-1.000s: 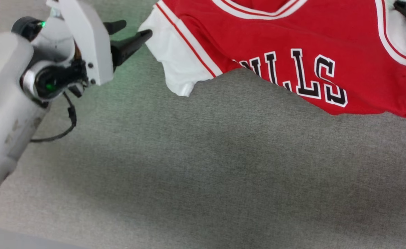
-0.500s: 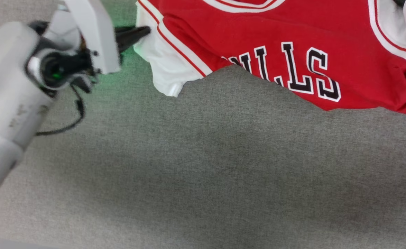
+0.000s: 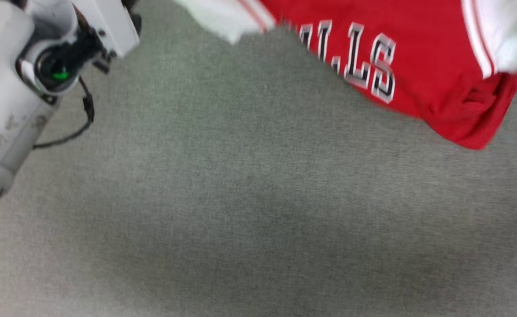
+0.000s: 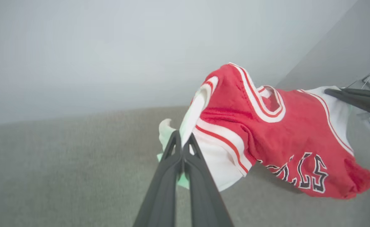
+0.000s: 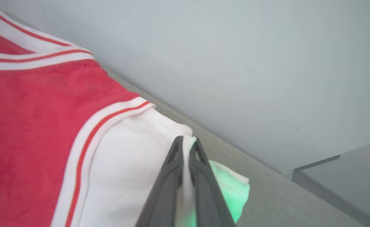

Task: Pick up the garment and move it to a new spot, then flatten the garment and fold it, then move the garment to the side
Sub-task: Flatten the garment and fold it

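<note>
Snapping shut from wide open, the left pincer (image 4: 182,142) is now gripping one white sleeve of the garment (image 4: 276,138); the right pincer (image 5: 186,142) is clamping the other sleeve, so the garment is hanging stretched between them over the desk (image 3: 241,211), seemingly ready for carrying.

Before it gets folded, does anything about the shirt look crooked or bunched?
Yes: the shirt sags between the left gripper and right gripper, each pinching a white sleeve; its red lower corner is bunched and a fold hides some lettering.
</note>
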You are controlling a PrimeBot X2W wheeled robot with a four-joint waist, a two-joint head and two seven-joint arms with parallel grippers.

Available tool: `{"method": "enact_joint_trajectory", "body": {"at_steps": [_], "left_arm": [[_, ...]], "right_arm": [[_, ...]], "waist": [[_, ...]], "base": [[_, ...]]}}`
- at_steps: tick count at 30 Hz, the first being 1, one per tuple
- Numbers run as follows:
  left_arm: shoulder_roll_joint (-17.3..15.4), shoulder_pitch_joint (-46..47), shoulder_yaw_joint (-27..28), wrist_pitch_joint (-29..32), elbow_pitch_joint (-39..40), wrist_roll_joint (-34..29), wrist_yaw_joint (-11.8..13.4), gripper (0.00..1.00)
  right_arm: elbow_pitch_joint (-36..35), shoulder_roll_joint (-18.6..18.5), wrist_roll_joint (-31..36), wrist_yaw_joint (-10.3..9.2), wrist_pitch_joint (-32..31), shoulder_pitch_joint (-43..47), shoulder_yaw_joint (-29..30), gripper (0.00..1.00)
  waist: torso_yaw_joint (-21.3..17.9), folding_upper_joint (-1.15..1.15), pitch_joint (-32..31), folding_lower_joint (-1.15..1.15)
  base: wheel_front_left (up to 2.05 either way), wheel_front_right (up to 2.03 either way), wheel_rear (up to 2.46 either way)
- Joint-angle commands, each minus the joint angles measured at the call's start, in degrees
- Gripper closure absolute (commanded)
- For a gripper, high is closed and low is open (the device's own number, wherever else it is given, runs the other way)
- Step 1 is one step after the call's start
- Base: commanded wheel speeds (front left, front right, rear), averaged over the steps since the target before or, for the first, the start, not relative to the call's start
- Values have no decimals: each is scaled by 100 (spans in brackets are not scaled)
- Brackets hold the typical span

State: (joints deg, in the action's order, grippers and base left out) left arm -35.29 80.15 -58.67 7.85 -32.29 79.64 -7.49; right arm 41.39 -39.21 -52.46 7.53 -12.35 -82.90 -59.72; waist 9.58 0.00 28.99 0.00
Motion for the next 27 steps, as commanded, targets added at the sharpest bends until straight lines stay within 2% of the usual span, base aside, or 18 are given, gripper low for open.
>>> {"method": "enact_joint_trajectory", "body": {"at_steps": [1,4,7,11,15,22,27], "left_arm": [[12,121,28,-230,-64,-52,3,100],[128,289,55,-655,-294,-45,4,100],[221,436,87,-791,-546,31,8,100],[447,944,404,-932,-1268,341,8,100],[612,1618,756,-1234,-1916,495,10,100],[712,2433,1020,-2018,-2104,364,10,100],[792,2389,935,-2006,-2185,407,9,100]], "right_arm": [[173,-10,4,-9,174,-112,157,100],[712,126,88,-9,633,-281,535,100],[1130,311,163,-9,896,-427,780,100],[2151,865,-57,-10,1551,-1001,1654,100],[3041,1334,-76,-15,2293,-1726,2224,100],[3283,1657,139,-14,2718,-2504,2725,100],[3280,1746,447,-14,2757,-2531,2816,100]], "waist": [[-154,0,-208,0],[-238,0,-237,0],[-296,0,-205,0],[-473,0,-83,0],[-642,0,-1,0],[-737,0,40,0],[-703,0,101,0]], "base": [[0,0,0],[0,0,0],[0,0,0],[0,0,0],[0,0,0],[0,0,0],[0,0,0]]}}
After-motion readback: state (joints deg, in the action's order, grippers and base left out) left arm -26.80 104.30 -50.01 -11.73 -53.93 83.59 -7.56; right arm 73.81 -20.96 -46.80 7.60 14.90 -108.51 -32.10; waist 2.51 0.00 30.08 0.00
